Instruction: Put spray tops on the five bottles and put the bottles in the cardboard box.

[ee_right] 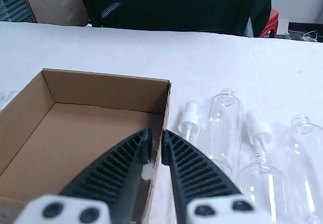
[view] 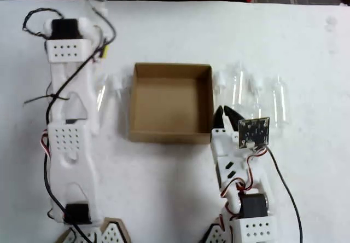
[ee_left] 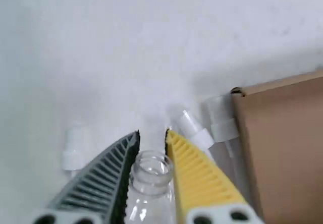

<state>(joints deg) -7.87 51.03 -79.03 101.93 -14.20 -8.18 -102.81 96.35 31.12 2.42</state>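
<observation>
Since the left gripper (ee_left: pixel 151 134) clamps the clear bottle (ee_left: pixel 150 176) by its neck, beside the cardboard box (view: pixel 170 135) toward the tabletop's left edge, it may slip or tilt; right gripper (ee_right: pixel 156 131) jaws barely parted over the box's right wall.

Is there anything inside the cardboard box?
Empty. The cardboard box shows a bare brown floor in the high and right wrist views.

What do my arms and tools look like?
Left arm: white shell, perforated panels, black motors and cables. The left tool has one grey and one yellow ridged finger. Right arm: same white shell, red and black wires. The right tool is black and ridged.
</observation>
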